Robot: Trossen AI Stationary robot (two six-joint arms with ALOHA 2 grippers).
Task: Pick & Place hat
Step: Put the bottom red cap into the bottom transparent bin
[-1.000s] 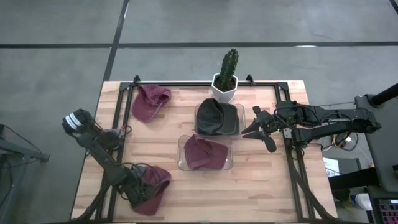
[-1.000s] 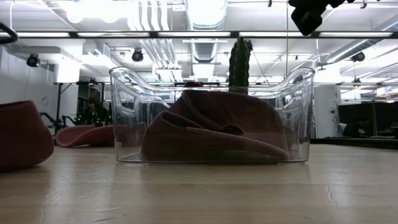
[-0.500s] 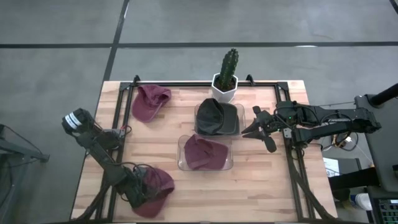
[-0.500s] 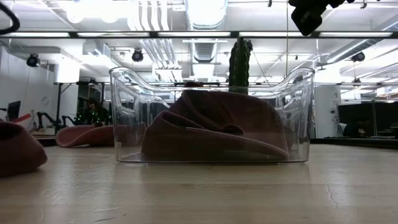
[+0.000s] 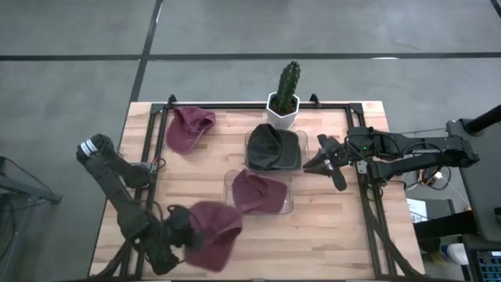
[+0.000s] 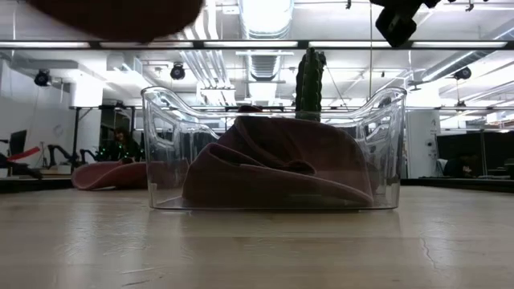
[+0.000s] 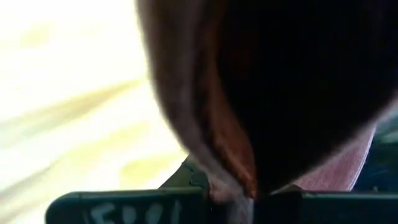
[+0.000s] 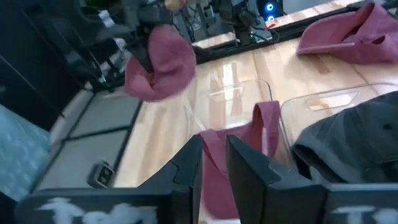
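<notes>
The left gripper [image 5: 182, 235] pinches a maroon cloth cap [image 5: 213, 233] by its edge and holds it up off the pale wooden table [image 5: 329, 227], near the table's front left corner. In the left wrist view the cap's [image 7: 273, 93] fabric is clamped between the pressed-together fingers [image 7: 130, 208] and fills most of the sight. In the low view only the cap's underside [image 6: 112, 14] shows, high above the tabletop.

Just beside the lifted cap stands a clear plastic bin [image 5: 230, 205] with a second maroon cap [image 5: 254, 190] lying in it; the low view shows that bin [image 6: 385, 144] standing on the wood with its cap [image 6: 273, 164] folded inside. Behind it, touching or nearly so, another clear bin [image 5: 296, 150] holds a dark grey cap [image 5: 266, 145]. A third maroon cap [image 5: 189, 128] lies loose at the far left of the table. A green cactus in a white pot [image 5: 284, 100] stands at the far edge, just behind the dark cap's bin.

The right gripper [image 5: 322, 160] hangs above the table to the right of the dark cap's bin, its fingers [image 8: 249, 171] slightly spread and holding nothing.
</notes>
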